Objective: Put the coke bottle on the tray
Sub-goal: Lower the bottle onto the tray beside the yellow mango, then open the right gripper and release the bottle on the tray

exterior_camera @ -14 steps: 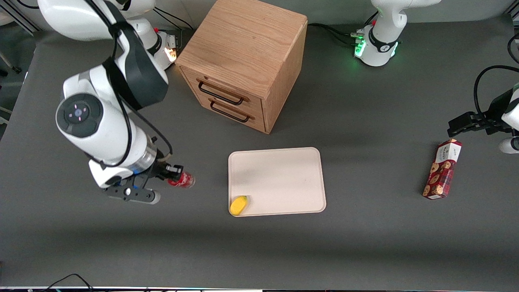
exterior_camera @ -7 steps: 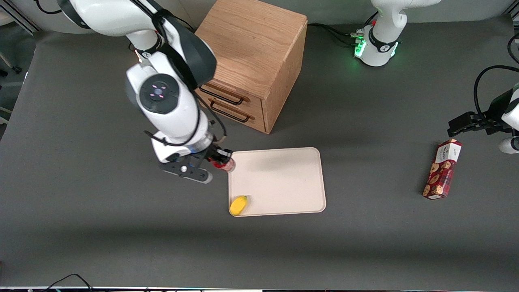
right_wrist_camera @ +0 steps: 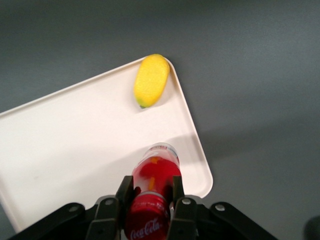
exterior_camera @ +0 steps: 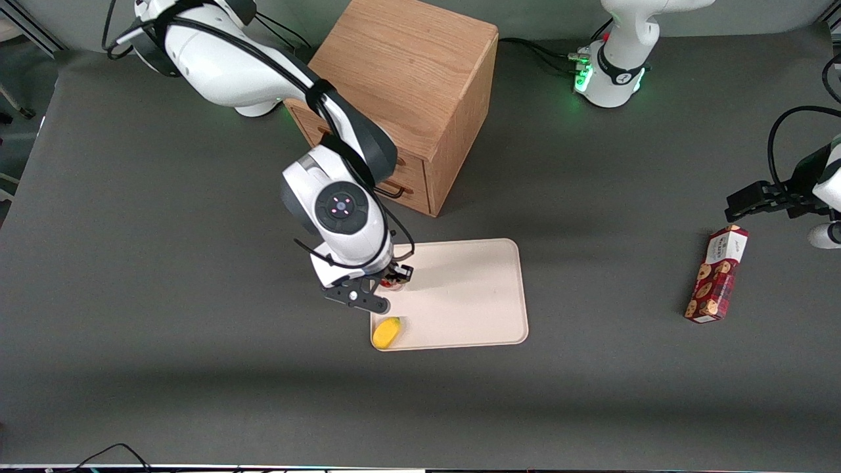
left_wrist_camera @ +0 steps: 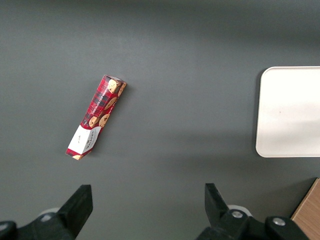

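My right gripper (exterior_camera: 393,281) (right_wrist_camera: 150,187) is shut on the coke bottle (right_wrist_camera: 152,172) (exterior_camera: 392,284), a small clear bottle with a red cap and red label. It holds the bottle over the pale beige tray (exterior_camera: 460,295) (right_wrist_camera: 70,145), near the tray's edge toward the working arm's end. The wrist hides most of the bottle in the front view. Whether the bottle touches the tray surface cannot be told.
A yellow fruit (exterior_camera: 386,332) (right_wrist_camera: 151,80) lies in the tray's corner nearest the front camera. A wooden drawer cabinet (exterior_camera: 401,98) stands farther from the camera than the tray. A red cookie box (exterior_camera: 717,274) (left_wrist_camera: 96,116) lies toward the parked arm's end.
The gripper has carried the coke bottle from the bare table at the working arm's end to above the tray. The fruit and tray have not moved.
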Motion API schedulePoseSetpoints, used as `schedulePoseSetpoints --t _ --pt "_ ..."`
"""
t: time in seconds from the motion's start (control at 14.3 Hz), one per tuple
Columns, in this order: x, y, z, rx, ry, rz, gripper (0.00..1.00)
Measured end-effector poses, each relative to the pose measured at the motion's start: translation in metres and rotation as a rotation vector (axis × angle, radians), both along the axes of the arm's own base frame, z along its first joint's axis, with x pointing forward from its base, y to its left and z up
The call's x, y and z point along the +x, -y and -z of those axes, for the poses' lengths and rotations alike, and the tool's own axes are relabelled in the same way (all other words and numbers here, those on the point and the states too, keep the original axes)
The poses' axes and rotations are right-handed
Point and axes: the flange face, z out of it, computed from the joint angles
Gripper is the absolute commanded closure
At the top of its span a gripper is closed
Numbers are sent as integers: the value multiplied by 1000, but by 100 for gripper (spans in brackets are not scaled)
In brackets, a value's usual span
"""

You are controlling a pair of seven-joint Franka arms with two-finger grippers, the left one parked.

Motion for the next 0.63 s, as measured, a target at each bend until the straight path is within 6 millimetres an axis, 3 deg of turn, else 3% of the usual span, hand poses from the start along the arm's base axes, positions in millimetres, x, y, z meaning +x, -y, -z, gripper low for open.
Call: schedulePoseSetpoints --t 0.14,0.49,0.56,0.63 --pt "1 -2 20 -16 2 -10 100" --pt "2 -1 32 -31 11 -18 100" --pt "2 -1 34 -35 16 -21 70" --pt "3 -1 34 -35 20 -22 3"
